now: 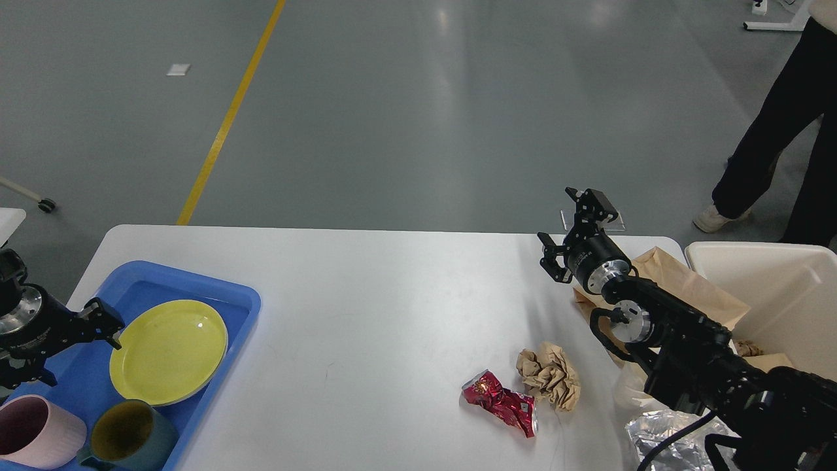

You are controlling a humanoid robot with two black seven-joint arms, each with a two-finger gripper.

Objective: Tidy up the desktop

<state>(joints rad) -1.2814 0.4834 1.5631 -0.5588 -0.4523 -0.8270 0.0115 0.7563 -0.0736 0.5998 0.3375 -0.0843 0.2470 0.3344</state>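
Observation:
The white desktop (392, 294) fills the lower view. On its right part lie a crushed red can (500, 400) and a crumpled brown paper ball (549, 374), touching each other. My right gripper (556, 216) is open and empty, raised over the far right edge, well behind the can and the ball. My left gripper (75, 350) is open and empty over the left end of the blue tray (239, 304), beside a yellow plate (169, 350).
The tray also holds a pink cup (36, 432) and a teal cup (127, 433). A cream bin (765, 288) stands at the right with brown paper (673, 281) against it. Crumpled foil (660, 441) lies under my right arm. A person (778, 131) stands far right.

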